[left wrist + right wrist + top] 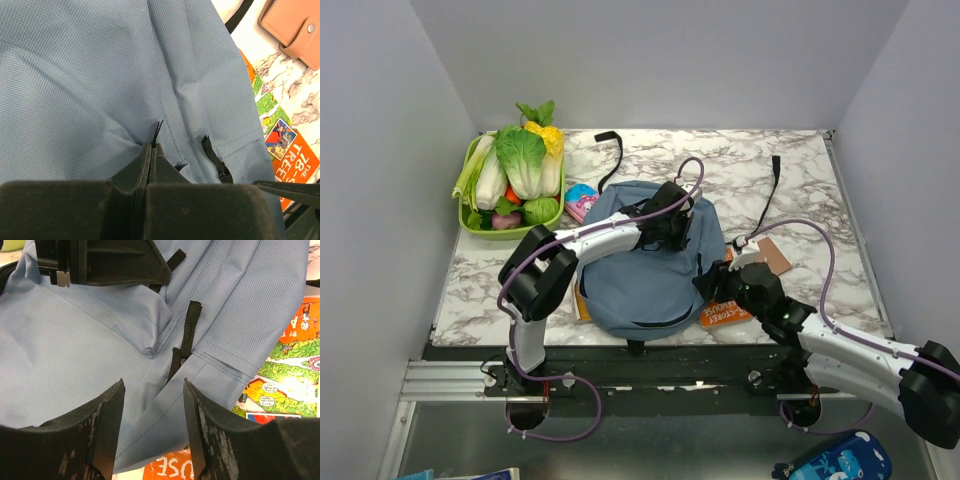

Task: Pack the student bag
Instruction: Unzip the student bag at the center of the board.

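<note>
Left gripper [152, 147] pinches a tab [157, 127] on the bag [640, 285]; right gripper [152, 385] hangs released beside it.
The blue bag lies flat mid-table [800, 180], its straps [612, 150] trailing toward the far edge and its right side lapping over an orange book [725, 312]. The left gripper is clenched on the thin black tab at a fold in the fabric. The right gripper's jaws stand apart over the bag's near right part, nothing between them.

- The orange book [725, 314] lies partly under the student bag [640, 285], its title cut short.
- The blue pouch [835, 462] is cut by the top view's lower edge.
- The black strand [158, 128] between the left fingers [135, 170] is too small to name.
</note>
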You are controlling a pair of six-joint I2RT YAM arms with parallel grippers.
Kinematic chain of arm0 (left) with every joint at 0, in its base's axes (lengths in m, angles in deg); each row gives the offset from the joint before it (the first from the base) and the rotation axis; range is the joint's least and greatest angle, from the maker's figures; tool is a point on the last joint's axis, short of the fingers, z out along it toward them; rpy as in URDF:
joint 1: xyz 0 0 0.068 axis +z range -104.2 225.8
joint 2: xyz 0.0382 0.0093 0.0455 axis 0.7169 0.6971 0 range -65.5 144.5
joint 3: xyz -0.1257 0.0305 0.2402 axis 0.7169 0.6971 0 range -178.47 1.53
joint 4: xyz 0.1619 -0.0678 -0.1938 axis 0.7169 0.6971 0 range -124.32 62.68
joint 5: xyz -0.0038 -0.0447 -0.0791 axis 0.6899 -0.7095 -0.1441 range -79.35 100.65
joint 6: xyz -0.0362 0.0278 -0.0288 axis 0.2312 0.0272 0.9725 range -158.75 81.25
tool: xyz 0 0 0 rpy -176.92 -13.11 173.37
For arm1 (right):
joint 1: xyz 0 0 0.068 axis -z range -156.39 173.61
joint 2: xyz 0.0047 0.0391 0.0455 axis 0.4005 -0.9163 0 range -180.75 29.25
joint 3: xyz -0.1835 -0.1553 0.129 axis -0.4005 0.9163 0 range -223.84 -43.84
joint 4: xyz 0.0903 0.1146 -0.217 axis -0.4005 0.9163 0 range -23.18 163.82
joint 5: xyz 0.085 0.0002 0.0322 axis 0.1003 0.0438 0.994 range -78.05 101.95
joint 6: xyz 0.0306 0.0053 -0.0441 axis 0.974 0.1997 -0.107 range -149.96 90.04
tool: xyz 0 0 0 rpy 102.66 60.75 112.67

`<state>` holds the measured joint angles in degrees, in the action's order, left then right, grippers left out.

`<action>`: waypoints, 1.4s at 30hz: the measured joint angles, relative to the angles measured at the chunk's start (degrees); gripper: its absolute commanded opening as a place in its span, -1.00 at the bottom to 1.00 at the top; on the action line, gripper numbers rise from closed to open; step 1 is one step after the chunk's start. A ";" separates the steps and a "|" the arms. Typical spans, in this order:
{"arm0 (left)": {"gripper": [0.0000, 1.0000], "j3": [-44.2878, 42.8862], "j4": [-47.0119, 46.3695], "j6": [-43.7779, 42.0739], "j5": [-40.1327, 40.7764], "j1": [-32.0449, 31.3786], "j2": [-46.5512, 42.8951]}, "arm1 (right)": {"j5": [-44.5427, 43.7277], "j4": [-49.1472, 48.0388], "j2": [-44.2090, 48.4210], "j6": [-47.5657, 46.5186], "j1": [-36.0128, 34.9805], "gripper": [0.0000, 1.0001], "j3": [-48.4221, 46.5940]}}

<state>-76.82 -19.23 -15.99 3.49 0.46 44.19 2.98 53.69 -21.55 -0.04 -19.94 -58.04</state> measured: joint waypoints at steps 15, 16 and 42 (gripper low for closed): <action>-1.00 1.29 -0.48 -0.13 -2.10 0.02 -5.22 | -0.07 -0.81 -6.67 -3.06 0.00 0.19 -5.62; -1.00 1.57 -0.48 -0.15 -2.12 0.11 -5.22 | -0.07 -0.92 -6.69 -3.10 0.00 0.22 -5.62; -1.00 3.85 -0.98 -0.13 -3.06 1.51 -6.73 | -0.74 -7.04 -24.02 -5.11 -0.02 -0.14 -11.98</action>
<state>-72.97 -20.21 -16.12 0.43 1.97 37.46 2.24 46.65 -45.57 -5.16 -19.96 -70.02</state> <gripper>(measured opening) 0.009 0.464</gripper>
